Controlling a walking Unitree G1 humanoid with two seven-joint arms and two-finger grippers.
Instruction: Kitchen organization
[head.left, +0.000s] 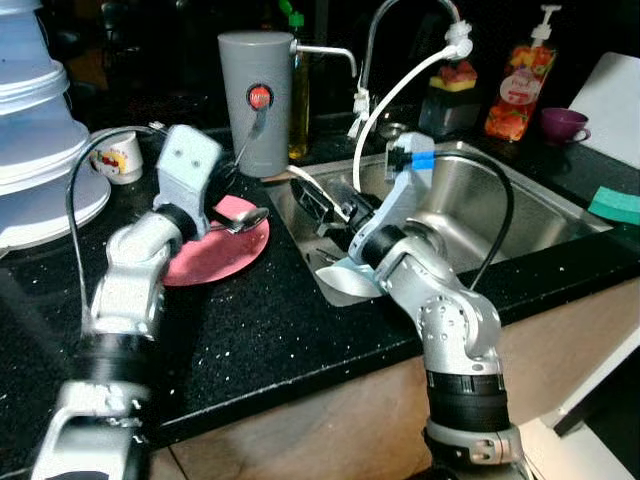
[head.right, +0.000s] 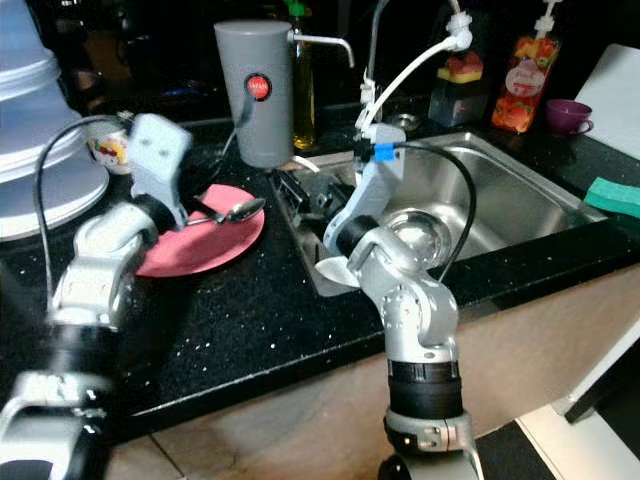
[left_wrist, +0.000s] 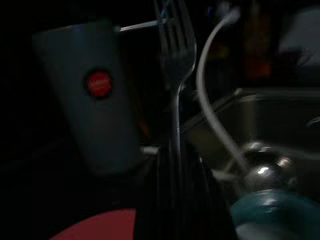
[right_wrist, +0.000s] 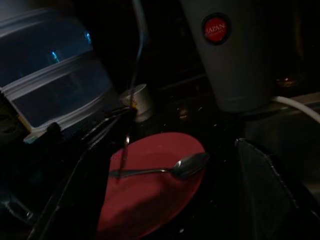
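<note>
Black speckled counter (head.left: 260, 330) across mid-frame, steel sink (head.left: 520, 215) set in at right. Tall grey canister with red button (head.left: 255, 100) at upper centre. Round pink plate (head.right: 205, 250) left of centre, silver spoon (head.right: 232, 212) lying on it. Left claw (left_wrist: 172, 165) over the plate, clamped on a silver fork (left_wrist: 176, 75). Right claw (head.left: 318, 205) at the sink's left rim; cannot tell whether apart or together.

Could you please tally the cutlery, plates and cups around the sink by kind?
Spoon: 1
Fork: 1
Plate: 1
Cups: 2, a white mug and a purple cup
Total: 5
</note>
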